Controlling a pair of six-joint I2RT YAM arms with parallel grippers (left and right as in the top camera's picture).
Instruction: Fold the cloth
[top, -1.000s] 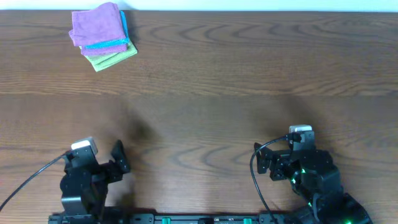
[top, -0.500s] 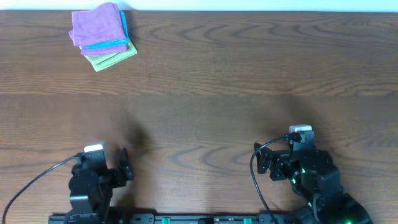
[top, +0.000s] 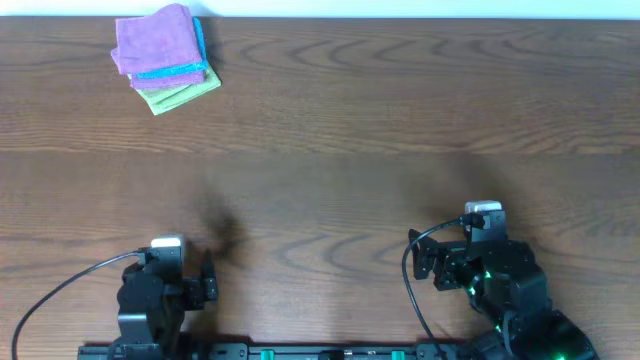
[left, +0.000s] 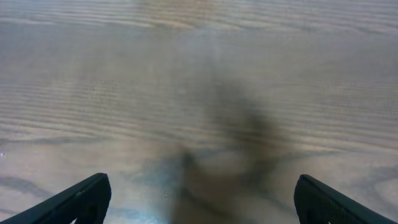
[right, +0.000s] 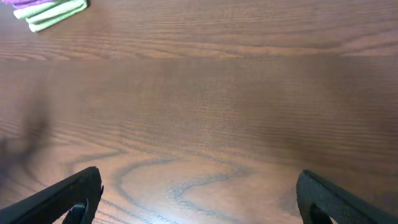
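**Item: the cloth** (top: 152, 40). Lilac-purple, lying folded into a compact square. It sits at the far left corner of the counter (top: 380, 120), on top of a small pile. A blue cloth (top: 200, 45) shows as an edge just beneath it, and a green cloth (top: 185, 95) pokes out at the bottom. Judged from its squared shape and place on the pile, the fold looks done and the piece put away. No tag can be made out.

**Item: left pincer** (left: 199, 199). Fingers spread wide and holding nothing. It hangs low over bare wood at the near edge, well apart from the pile. This is probably a parked pose, kept clear of the work area.

**Item: right pincer** (right: 199, 196). Also gaping and empty, at the near right.

**Views compared.**
- The overhead view alone shows the whole pile, its layers, and both arms drawn in at the near edge.
- The left wrist view shows only wood grain and a dark shadow, with no cloth.
- The right wrist view catches just the pile's green and purple edge at its upper left corner.
- Only the wrist views settle how far each pair of fingertips stands apart.
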